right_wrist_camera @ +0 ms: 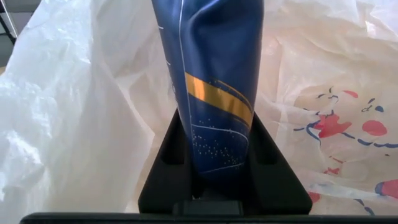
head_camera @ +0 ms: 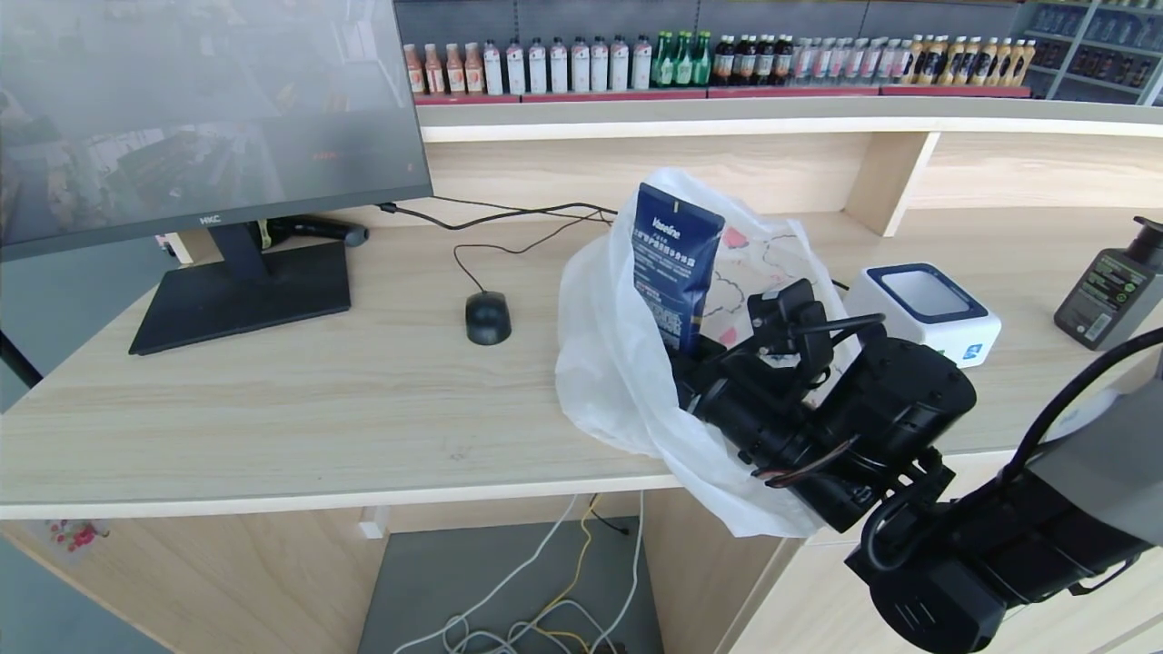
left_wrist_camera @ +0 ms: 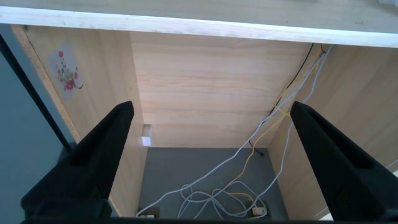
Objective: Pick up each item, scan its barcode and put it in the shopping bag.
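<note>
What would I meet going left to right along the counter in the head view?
monitor → mouse → shopping bag, with the blue pouch at its mouth → scanner → pump bottle

The dark blue soft pouch (head_camera: 677,272) carries white print, plus a slanted gold band and fine pale speckles lower down. The thin white plastic shopping bag (head_camera: 607,363) is milky and translucent, with red blotches and blue outlines printed on its right wall. The pale wood-grain counter (head_camera: 363,409) is beige with faint streaks. To the right, the small white box scanner (head_camera: 968,341) has a navy frame round a grey window. To the left lies a black oval mouse (head_camera: 488,318).
</note>
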`<state>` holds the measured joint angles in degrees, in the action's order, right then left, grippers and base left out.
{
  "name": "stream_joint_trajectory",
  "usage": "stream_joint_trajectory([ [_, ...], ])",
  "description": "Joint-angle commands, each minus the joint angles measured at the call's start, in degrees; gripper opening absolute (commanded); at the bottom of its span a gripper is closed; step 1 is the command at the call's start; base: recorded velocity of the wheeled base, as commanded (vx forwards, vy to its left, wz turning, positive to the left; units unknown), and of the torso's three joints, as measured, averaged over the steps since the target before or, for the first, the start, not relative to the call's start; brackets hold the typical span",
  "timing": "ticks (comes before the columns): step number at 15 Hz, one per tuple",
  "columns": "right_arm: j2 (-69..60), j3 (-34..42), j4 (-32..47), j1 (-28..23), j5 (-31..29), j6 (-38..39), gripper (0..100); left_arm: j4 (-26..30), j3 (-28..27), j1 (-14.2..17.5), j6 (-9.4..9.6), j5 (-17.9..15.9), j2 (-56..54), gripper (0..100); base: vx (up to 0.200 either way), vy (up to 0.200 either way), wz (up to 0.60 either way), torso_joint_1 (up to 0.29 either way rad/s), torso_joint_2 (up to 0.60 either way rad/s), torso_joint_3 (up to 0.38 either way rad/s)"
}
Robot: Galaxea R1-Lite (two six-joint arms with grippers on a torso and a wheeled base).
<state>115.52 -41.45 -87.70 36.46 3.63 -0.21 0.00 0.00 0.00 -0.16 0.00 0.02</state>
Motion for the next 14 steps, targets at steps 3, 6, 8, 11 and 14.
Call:
stream_joint_trajectory([
  [3,0.15,0.49,-0.28,0.28,-0.03,0.65,0,0.00,0.00,0.00,-0.02,0.00,-0.02,100,0.000,0.000,0.00,0.000,0.00,0.000],
  [6,0.15,0.84,-0.37,1.16,-0.12,0.56,0,0.00,0.00,0.00,-0.02,0.00,-0.02,100,0.000,0.000,0.00,0.000,0.00,0.000],
  [8,0.15,0.40,-0.46,1.51,-0.21,0.47,0,0.00,0.00,0.00,-0.02,0.00,-0.02,100,0.000,0.000,0.00,0.000,0.00,0.000],
  [11,0.06,0.40,-0.54,1.51,-0.21,0.56,0,0.00,0.00,0.00,-0.02,0.00,-0.02,100,0.000,0.000,0.00,0.000,0.00,0.000],
  [14,0.15,0.32,-0.54,1.51,-0.21,0.65,0,0.00,0.00,0.00,-0.02,0.00,-0.02,100,0.000,0.000,0.00,0.000,0.00,0.000],
])
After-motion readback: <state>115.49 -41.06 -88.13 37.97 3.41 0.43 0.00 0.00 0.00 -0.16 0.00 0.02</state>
